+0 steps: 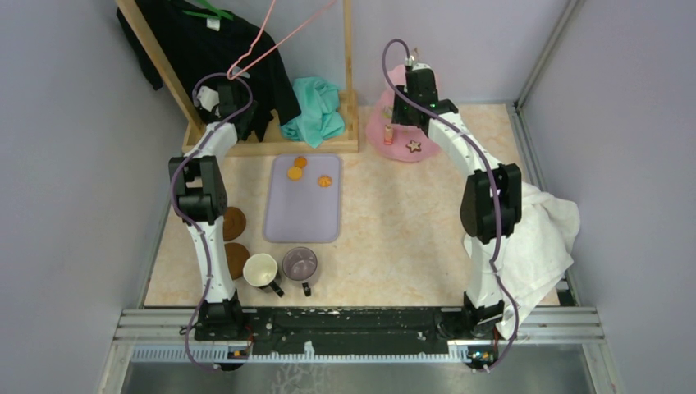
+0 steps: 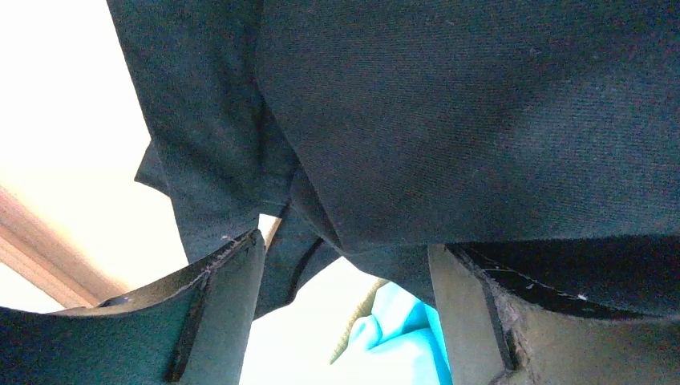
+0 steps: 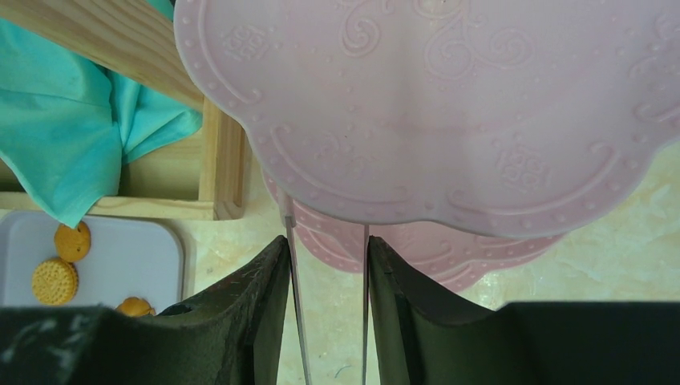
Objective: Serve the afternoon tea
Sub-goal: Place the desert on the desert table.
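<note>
Right tool [image 3: 327, 247] is hovering over the pink stand [image 1: 379, 123], which is standing on the desk [image 1: 394, 238] beyond and to the right of the tray [image 1: 302, 215]. Its jaws are sitting narrow. Thin pale edges are running along the gap, and I cannot tell whether anything is being gripped.

A star cookie [image 1: 414, 146] is lying on the stand's lowest tier, with a small orange sweet [image 1: 388, 134] near it. Three orange cookies [image 1: 294, 173] are lying at the tray's far end.

Two brown coasters [image 1: 233, 222] are lying just left of the tray. The cream mug [image 1: 260, 269] and purple mug [image 1: 300, 263] are standing side by side at the tray's near edge.

Left tool [image 2: 346, 245] is reaching beyond the tray's far left corner, jaws standing wide, with a black garment [image 2: 481, 120] hanging right in front of them. A teal cloth [image 1: 316, 111] is bunching just beyond the tray. A white towel [image 1: 542, 238] is lying well to the tray's right.
</note>
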Controlling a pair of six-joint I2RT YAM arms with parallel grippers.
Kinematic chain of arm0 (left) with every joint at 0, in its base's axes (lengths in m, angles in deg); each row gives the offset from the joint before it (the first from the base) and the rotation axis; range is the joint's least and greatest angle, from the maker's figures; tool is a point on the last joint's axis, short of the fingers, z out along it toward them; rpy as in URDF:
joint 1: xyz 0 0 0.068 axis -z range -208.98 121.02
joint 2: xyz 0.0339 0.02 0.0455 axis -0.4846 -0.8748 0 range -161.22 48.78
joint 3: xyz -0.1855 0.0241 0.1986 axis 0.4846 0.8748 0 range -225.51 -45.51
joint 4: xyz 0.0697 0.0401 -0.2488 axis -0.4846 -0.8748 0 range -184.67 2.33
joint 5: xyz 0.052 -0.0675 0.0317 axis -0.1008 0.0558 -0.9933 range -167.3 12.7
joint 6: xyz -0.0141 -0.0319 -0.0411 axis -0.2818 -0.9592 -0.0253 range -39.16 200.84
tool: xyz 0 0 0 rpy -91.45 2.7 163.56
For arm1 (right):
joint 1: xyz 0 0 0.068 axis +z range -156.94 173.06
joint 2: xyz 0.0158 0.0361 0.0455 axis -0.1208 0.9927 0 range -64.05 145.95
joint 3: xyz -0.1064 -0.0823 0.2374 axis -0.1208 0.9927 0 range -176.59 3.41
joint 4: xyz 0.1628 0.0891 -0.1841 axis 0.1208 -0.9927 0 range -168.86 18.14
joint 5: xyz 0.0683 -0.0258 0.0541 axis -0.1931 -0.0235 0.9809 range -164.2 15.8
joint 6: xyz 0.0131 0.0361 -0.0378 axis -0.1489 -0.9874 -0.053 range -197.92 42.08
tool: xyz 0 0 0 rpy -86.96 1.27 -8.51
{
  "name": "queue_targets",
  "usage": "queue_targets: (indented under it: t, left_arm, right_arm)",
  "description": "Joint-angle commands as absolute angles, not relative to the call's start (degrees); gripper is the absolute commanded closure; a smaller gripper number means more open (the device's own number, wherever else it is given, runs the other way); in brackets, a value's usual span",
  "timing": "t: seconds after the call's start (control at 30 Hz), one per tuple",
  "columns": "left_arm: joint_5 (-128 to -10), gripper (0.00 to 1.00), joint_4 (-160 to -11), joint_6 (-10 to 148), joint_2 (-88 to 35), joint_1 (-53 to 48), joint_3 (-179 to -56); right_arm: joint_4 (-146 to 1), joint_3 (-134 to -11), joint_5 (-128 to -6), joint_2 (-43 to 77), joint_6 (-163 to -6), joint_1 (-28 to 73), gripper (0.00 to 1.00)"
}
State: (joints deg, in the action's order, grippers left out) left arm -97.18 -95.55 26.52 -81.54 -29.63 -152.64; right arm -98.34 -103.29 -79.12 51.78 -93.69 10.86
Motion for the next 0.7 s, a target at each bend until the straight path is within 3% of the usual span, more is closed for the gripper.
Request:
queue_targets:
  t: [0.0, 0.67]
  left_arm:
    - [-97.08, 0.20, -94.55, 27.26, -81.50, -29.89, -154.58]
    - [-97.06, 0.20, -94.57, 27.41, -80.48, -29.86, -153.90]
  right_arm:
    - [-94.64, -102.64, -79.43, 47.33, -94.62, 10.32, 0.60]
    - [-93.18, -97.15, -78.77, 43.63, -95.19, 10.87, 0.60]
